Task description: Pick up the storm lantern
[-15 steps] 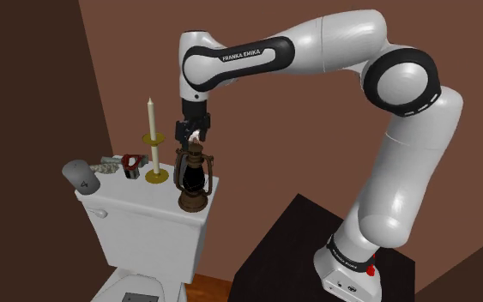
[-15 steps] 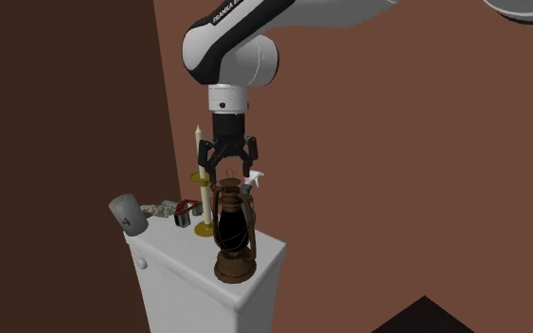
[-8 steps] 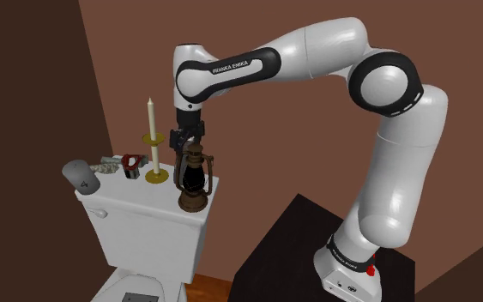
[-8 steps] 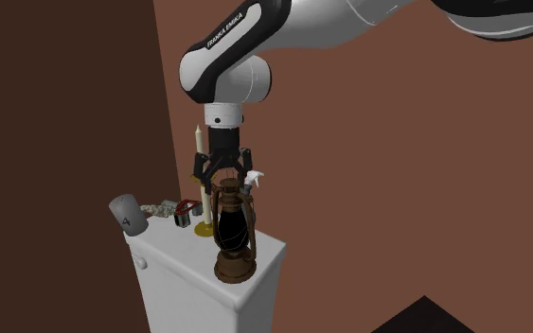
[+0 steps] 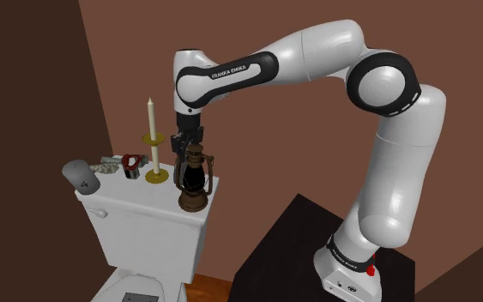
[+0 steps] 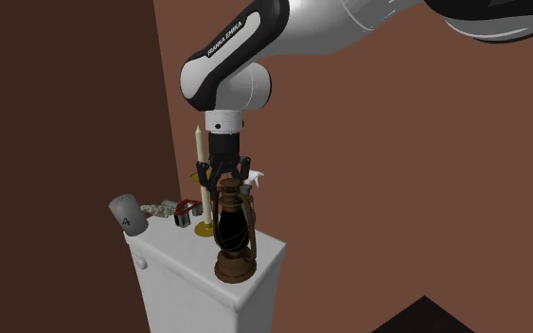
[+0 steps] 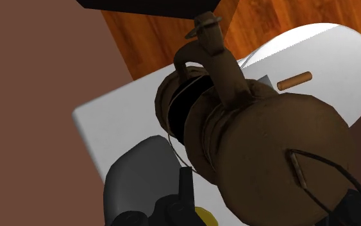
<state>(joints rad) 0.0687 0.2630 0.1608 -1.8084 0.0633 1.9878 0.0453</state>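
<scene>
Now that the end effector (image 6: 222,177) has come down from above the lantern (image 6: 234,227), its fingers stand open astride the lantern's top and grip nothing, so closing looks like the next step. On the tank (image 5: 145,216), going from the shoulder view's left:

- One grey cup (image 5: 78,174) sits well apart from the lantern.
- One red-and-black item (image 5: 131,166) sits nearer.
- One candle (image 5: 152,141) stands just beside it.
- The one lantern stands upright.

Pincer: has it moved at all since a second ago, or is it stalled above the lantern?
Yes. The pincer has dropped down alongside the candle. It now stands open around the top of the storm lantern.
</scene>
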